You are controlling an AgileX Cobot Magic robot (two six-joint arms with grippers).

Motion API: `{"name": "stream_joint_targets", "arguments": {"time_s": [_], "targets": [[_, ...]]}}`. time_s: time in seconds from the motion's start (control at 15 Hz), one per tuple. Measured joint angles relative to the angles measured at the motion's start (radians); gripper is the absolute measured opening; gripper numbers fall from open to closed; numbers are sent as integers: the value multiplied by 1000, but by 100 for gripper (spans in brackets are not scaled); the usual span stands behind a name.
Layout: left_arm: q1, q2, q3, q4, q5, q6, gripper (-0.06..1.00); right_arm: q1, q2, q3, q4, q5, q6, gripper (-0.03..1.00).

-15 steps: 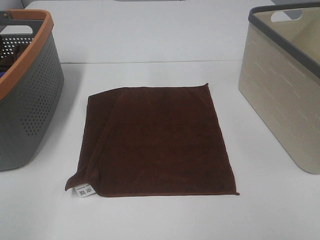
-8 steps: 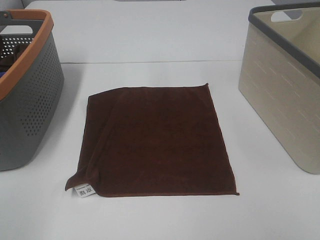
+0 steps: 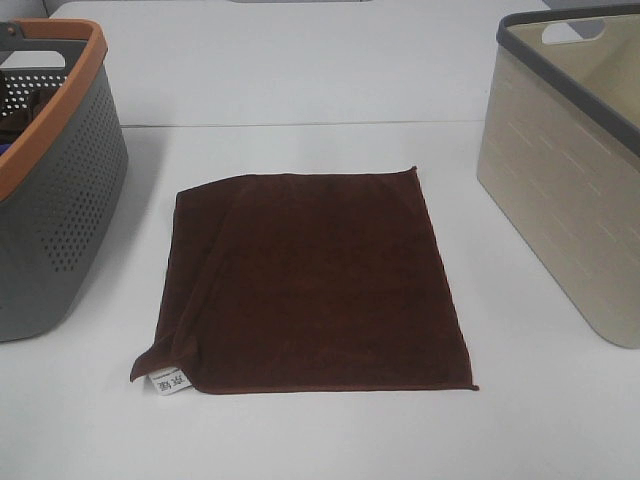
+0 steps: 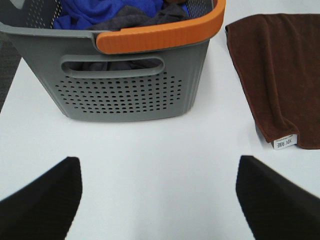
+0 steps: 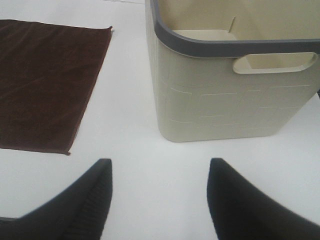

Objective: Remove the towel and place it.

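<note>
Dark brown towel (image 3: 312, 282) flat on the white worktop (image 3: 330, 90), between the grey basket with the orange rim (image 3: 55, 190) and the beige basket with the dark grey rim (image 3: 570, 170), touching neither. One edge folded over itself, with a small white label (image 3: 168, 382) poking out at the corner nearest the left pincer (image 4: 159, 197). Left pincer spread wide over bare worktop, gripping nothing; in its wrist view, the grey basket straight ahead of it, holding blue and dark cloth (image 4: 115, 12), and the towel (image 4: 280, 70) ahead and off to the side of one finger (image 4: 277, 202), well apart from it, label (image 4: 285, 143) at the closest corner. Right pincer (image 5: 159, 200) likewise spread and empty, hovering over bare worktop; beige basket (image 5: 225, 95) ahead of it, nothing visible inside where the view reaches, and the towel (image 5: 45, 80) ahead and beyond the other finger (image 5: 80, 205), its near corner well apart from that fingertip. Neither pincer visible from the high camera.
</note>
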Motion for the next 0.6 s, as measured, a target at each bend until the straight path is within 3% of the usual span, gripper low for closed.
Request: {"name": "stream_joint_targets", "arguments": {"time_s": [0.6], "targets": [[3, -98, 0, 1, 0, 1, 80, -12, 0, 0, 0, 0, 1, 55]]}}
